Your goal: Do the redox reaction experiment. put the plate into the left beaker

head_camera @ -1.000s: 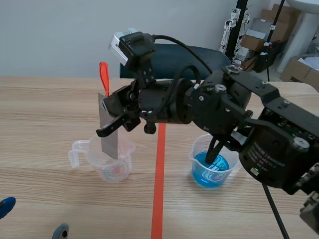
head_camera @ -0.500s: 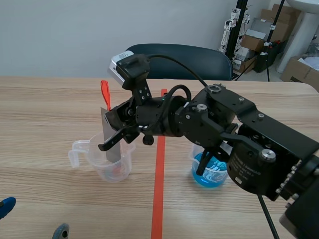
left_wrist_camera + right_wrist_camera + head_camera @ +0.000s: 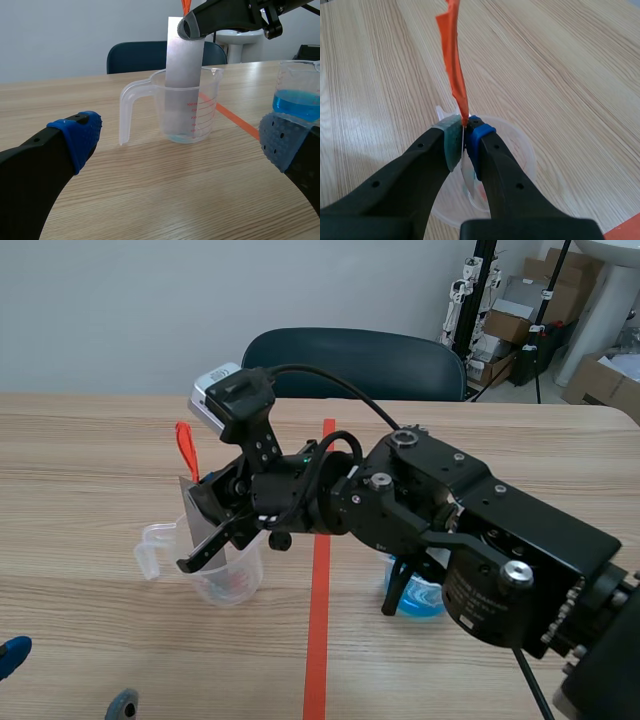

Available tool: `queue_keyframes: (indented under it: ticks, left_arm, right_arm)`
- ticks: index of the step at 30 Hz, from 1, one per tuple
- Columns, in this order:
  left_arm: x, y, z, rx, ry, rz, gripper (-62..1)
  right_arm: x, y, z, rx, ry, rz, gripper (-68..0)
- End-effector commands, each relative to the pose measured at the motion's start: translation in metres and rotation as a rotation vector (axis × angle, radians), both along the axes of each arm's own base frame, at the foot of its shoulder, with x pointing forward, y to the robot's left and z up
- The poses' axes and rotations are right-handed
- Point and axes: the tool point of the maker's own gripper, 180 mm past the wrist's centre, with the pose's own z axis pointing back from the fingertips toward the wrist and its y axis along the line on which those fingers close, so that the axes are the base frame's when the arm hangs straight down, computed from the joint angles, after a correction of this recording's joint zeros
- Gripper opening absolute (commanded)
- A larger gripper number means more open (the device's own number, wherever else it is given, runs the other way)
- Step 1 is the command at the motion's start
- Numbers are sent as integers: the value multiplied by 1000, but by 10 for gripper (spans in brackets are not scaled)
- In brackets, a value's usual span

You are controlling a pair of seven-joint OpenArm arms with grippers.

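The thin grey metal plate (image 3: pixel 196 512) with an orange tape tab (image 3: pixel 185 448) stands upright, its lower end inside the clear left beaker (image 3: pixel 222 572). My right gripper (image 3: pixel 218 530), reaching across from the right, is shut on the plate's top edge. In the right wrist view the plate (image 3: pixel 465 161) shows edge-on between the pads, the tab (image 3: pixel 454 60) rising above the beaker rim (image 3: pixel 522 145). The left wrist view shows the plate (image 3: pixel 184 55) down in the beaker (image 3: pixel 187 112). My left gripper (image 3: pixel 181 140) is open, low at the front left, short of the beaker.
A second beaker with blue liquid (image 3: pixel 422 596) stands right of the orange line on the table, partly behind the right arm; it shows beside the left gripper's right finger (image 3: pixel 297 95). A dark chair (image 3: pixel 350 360) stands beyond the table's far edge.
The right gripper has moved down and a little left, lowering the plate deeper into the left beaker. The left gripper has stayed put.
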Motion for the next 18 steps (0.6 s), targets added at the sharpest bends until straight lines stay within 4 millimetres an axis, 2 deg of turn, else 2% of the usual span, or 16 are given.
queue_keyframes:
  ticks: [1,5,8,10,15,16,18]
  left_arm:
    - [0,3,11,-14,-58,6,14]
    - [0,3,11,-14,-58,6,14]
    - [0,3,11,-14,-58,6,14]
    - [0,3,11,-14,-58,6,14]
    - [0,3,11,-14,-58,6,14]
    - [0,3,11,-14,-58,6,14]
    - [0,3,11,-14,-58,6,14]
  right_arm:
    - [2,2,8,6,-22,5,-669]
    - [7,-3,5,-6,-23,-21,-660]
    - [7,-6,4,-10,-25,-23,-576]
    - [8,-8,4,-9,-30,-26,-482]
    - [13,-13,16,54,-77,-38,-121]
    - [14,-14,18,68,-88,-41,-69]
    - [16,-15,23,90,-104,-44,-18]
